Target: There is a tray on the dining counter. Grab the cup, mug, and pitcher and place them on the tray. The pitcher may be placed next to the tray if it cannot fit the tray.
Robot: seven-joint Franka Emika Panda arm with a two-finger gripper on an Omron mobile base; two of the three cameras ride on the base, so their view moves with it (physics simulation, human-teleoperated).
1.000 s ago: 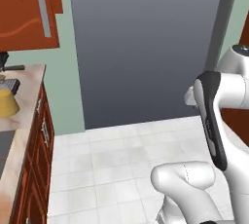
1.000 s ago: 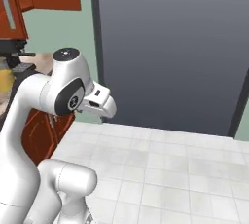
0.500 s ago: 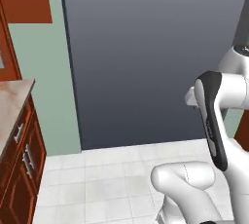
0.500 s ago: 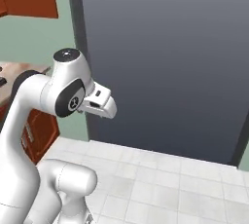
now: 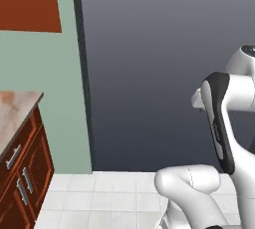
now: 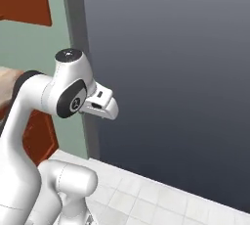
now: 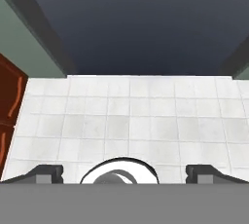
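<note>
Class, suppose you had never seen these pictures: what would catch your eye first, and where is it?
The big dark grey panel fills the wall straight ahead, above the white tiled floor. The white arm rises in the foreground, and its tool hangs open over the tiles with nothing in it. At the left stand red-brown cabinets under a marbled countertop.

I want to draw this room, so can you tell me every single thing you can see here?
Big panel: one, dark grey, fills the wall ahead.
Wall: one strip, pale green, left of the panel.
Upper cabinet: one, reddish brown, high on the left.
Counter top: one, beige-brown marbled, far left.
Lower cabinets: reddish brown with silver handles, under that counter.
Floor: white tiles, in front of the panel.
Robot arm: one, white with dark joints.
Gripper: one, dark fingertips, open, holding nothing, above the floor.
</note>
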